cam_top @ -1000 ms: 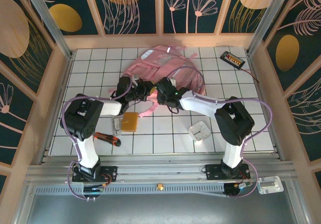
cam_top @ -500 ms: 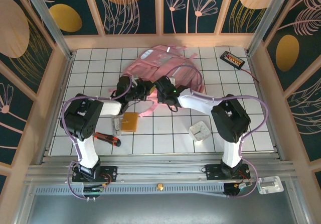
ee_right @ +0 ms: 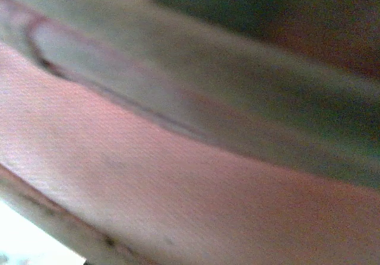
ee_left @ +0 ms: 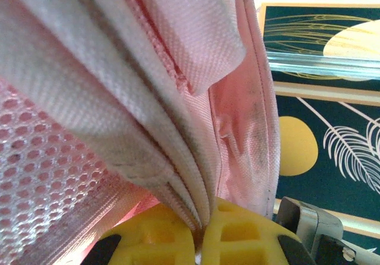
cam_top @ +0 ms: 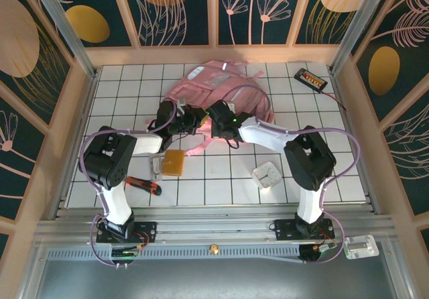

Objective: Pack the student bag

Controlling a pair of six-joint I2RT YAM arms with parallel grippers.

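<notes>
The student bag point(cam_top: 218, 84), a large pink backpack, lies at the back middle of the tiled table. My left gripper point(cam_top: 193, 119) is at the bag's near edge. In the left wrist view its yellow fingers point(ee_left: 243, 235) are shut on a fold of the student bag's point(ee_left: 196, 69) pink fabric, along a zip edge. My right gripper point(cam_top: 218, 116) sits just right of the left one, against the same edge, and is shut. In the right wrist view blurred pink fabric of the student bag point(ee_right: 178, 188) lies close to the lens. Whether the right jaws hold cloth is hidden.
Near the left arm lie a yellow-orange square pad point(cam_top: 174, 162), a small grey item point(cam_top: 157, 167) and an orange-and-black cutter point(cam_top: 144, 185). A white square object point(cam_top: 268, 175) sits front right. A black device point(cam_top: 312, 79) with a cable is at the back right. Wooden walls border the table.
My right gripper has edged left and further onto the bag's near edge, and its jaws have closed. The left gripper has kept its hold and not moved.
</notes>
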